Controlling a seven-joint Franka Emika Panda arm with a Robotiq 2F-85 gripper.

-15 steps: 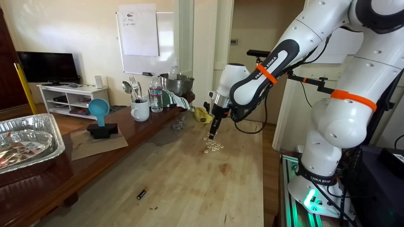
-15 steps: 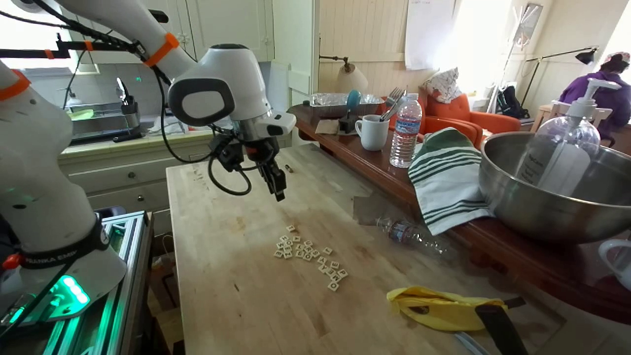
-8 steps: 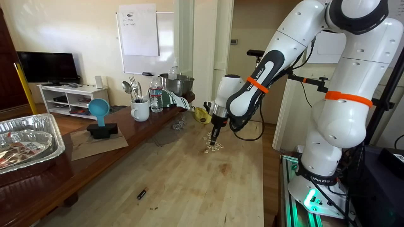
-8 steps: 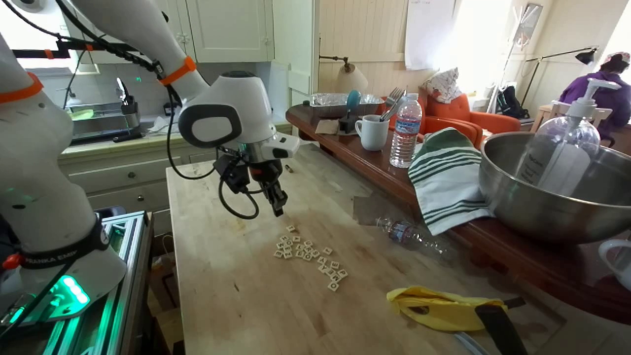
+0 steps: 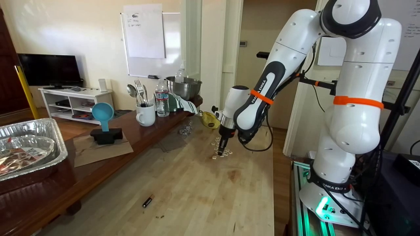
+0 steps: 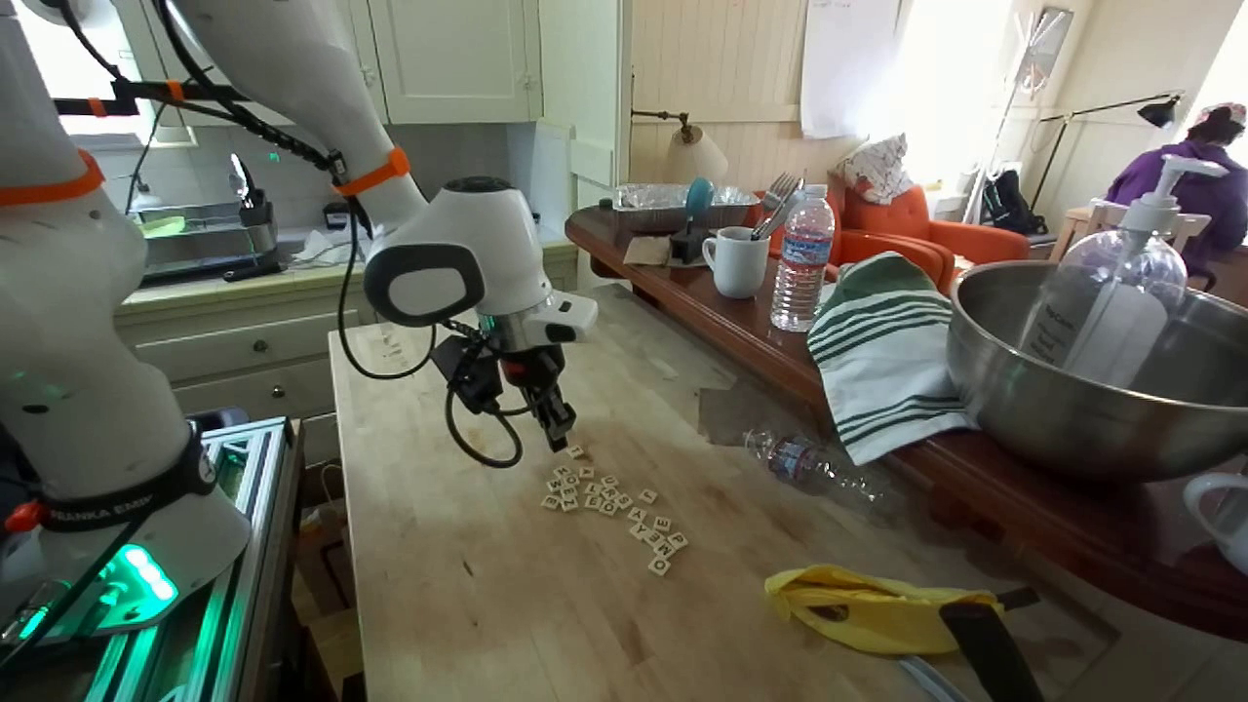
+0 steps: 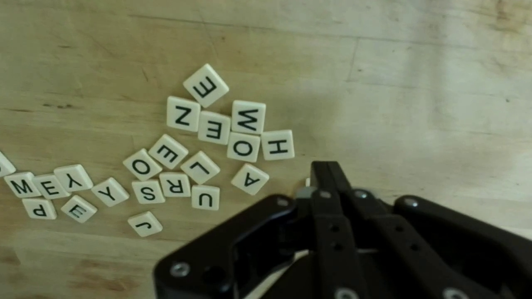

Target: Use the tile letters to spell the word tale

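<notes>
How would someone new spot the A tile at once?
In the wrist view, the wooden tabletop carries cream tiles left of the claw. Find the O tile beside the H tile, then look just below. The A tile there shows the only A readable in view.

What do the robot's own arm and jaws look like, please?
The arm is glossy white and rounded, with dark grey trim, lettering showing EMIKA, and orange bands. Black cables run alongside, and a green light glows on the white base. Beyond a silver collar, the jaws are black and slim, with silver screw heads in the wrist view.
</notes>
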